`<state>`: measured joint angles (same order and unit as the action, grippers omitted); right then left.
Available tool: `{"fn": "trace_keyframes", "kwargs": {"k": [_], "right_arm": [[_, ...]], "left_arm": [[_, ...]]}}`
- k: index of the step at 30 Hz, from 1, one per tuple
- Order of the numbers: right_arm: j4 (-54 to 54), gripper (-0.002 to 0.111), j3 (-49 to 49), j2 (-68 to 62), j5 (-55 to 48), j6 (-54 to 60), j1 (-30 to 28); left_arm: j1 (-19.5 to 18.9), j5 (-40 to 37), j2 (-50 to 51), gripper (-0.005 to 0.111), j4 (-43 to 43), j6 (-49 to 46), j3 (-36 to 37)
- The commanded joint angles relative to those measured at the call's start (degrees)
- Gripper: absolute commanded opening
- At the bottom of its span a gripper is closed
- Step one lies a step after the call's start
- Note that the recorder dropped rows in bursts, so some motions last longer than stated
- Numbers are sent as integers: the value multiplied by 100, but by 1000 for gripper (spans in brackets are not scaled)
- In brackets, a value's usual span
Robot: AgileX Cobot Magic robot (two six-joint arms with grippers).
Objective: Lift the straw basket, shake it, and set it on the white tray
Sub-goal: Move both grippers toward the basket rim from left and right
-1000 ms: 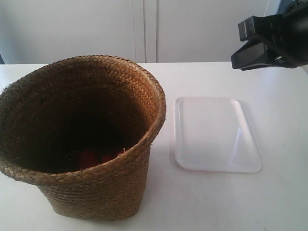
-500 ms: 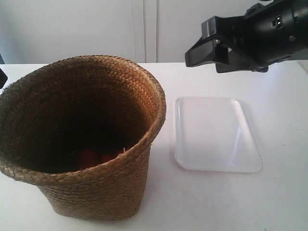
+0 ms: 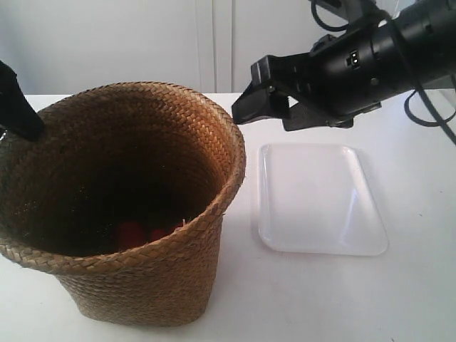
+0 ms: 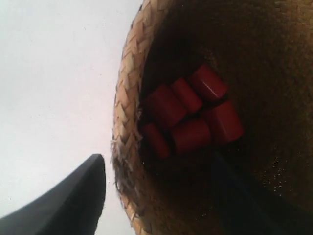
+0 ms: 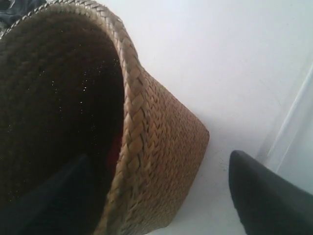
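Straw basket point(image 3: 142, 285) beside white tray point(image 3: 320, 206), apart, bare table point(image 3: 306, 299) strip between

The straw basket point(image 3: 142, 285) runs off the exterior view's left edge. Its near wall and dark inside hide most of the red cylinders point(image 3: 132, 231). The arm at the exterior view's left point(image 3: 16, 107) is a dark sliver, cut by that edge. The left fingers point(image 4: 73, 200) and right fingers point(image 5: 264, 196) are blurred, cropped shapes.

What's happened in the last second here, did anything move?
The claw at the exterior view's right swung in from the corner toward the rim of the straw basket. A second claw came in at the view's left edge. Neither grips anything yet. The basket and the white tray stayed put.
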<state>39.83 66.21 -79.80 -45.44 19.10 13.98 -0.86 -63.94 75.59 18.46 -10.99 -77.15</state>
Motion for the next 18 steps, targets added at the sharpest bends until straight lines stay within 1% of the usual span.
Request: {"fn": "trace_keyframes", "kwargs": {"k": [1,8,15,18], "right_arm": [[66,72,63,-194,65,9,167],[67,72,73,-449,187,9,372],[54,72,356,-657,135,9,547],[-11,72,445,-770,39,-266,600]], "left_arm": [[45,-19,104,66,60,3,-14],[45,-126,379,66,73,-107,49],[45,-306,639,66,111,-121,49],[56,-470,782,66,150,-121,49]]}}
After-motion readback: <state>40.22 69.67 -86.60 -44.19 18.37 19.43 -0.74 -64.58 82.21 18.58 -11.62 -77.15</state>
